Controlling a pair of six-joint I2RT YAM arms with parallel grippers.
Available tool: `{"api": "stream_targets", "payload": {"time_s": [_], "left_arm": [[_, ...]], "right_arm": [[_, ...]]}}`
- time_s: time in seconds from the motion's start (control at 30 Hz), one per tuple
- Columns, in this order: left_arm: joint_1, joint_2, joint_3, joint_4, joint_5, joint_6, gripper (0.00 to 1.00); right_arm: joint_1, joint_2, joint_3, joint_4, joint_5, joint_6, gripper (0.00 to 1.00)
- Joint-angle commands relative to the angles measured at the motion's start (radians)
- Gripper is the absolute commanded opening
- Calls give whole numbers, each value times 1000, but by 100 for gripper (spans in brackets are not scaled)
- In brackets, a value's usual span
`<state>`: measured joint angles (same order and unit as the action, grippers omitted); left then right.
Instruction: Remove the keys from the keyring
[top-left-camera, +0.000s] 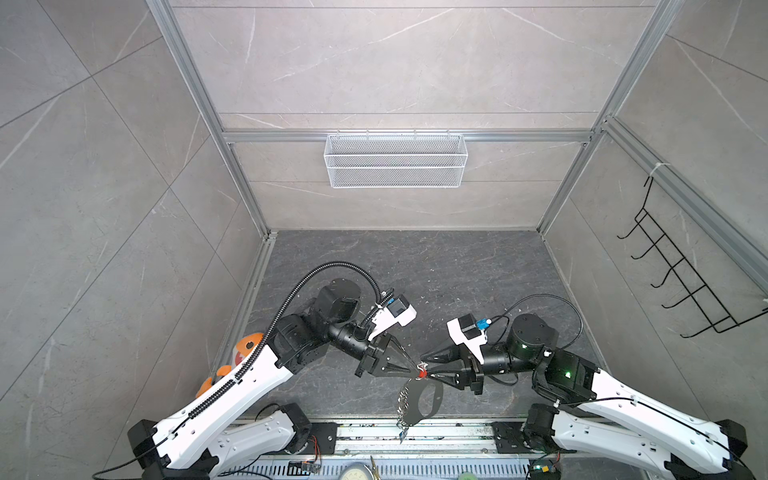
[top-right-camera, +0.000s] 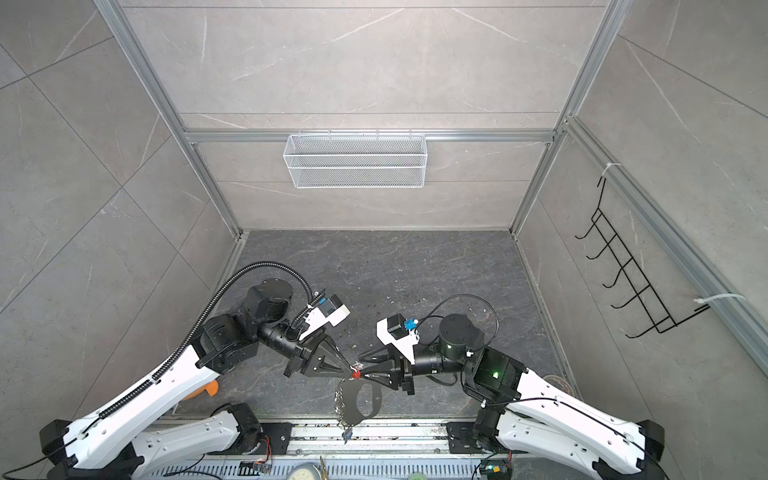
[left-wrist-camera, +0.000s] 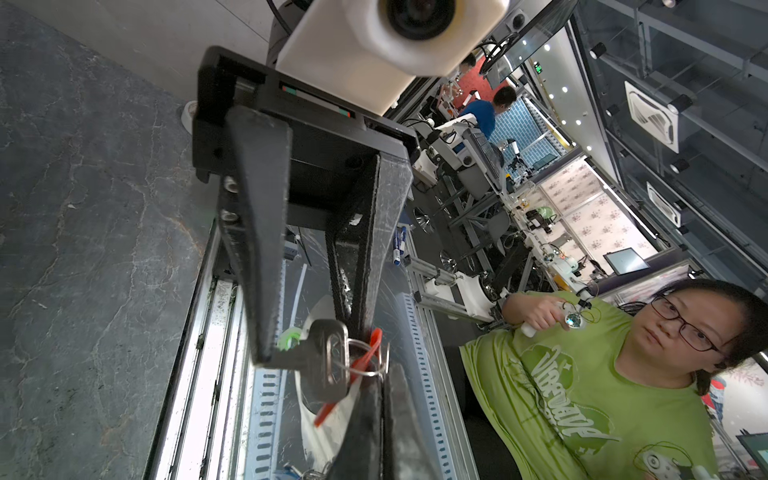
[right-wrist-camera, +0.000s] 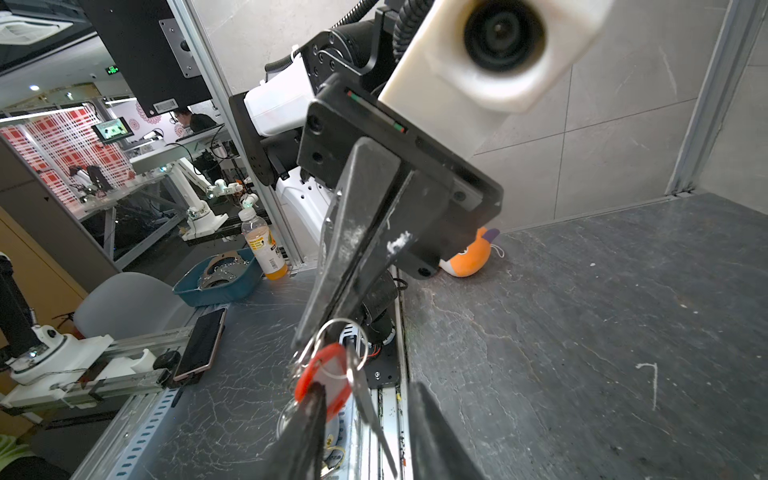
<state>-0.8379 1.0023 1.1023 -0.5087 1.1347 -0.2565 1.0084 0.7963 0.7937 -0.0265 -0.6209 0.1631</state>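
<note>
Red-tagged key (left-wrist-camera: 328, 390) looks light and slippery, best pinched by its flat head; left gripper (right-wrist-camera: 305, 328) clamps its wire ring (right-wrist-camera: 341, 320), right gripper (left-wrist-camera: 313, 345) gapes around it.

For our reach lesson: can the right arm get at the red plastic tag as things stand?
Probably yes. The right end effector is open right at the red plastic tag; the left end effector, shut on the silver metal key's ring, faces it from the opposite side, leaving that approach free.

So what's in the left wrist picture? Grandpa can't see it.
Two grippers meet tip to tip: the right gripper, jaws open, straddles a silver key, while the shut left gripper pinches its metal ring beside a red tag.
</note>
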Motion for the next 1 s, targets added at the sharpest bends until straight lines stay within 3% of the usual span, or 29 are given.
{"api": "stream_targets", "payload": {"time_s": [0.0, 0.23, 0.57, 0.97], "left_arm": [[6, -3, 24, 33, -9, 7, 0], [6, -11, 24, 33, -23, 0, 0], [6, -44, 15, 23, -136, -4, 0], [6, -115, 0, 27, -364, -25, 0]], "right_arm": [[15, -4, 43, 20, -36, -5, 25], [15, -11, 39, 24, 32, -4, 0], [15, -59, 55, -5, 298, 9, 0], [16, -107, 31, -11, 337, 11, 0]]}}
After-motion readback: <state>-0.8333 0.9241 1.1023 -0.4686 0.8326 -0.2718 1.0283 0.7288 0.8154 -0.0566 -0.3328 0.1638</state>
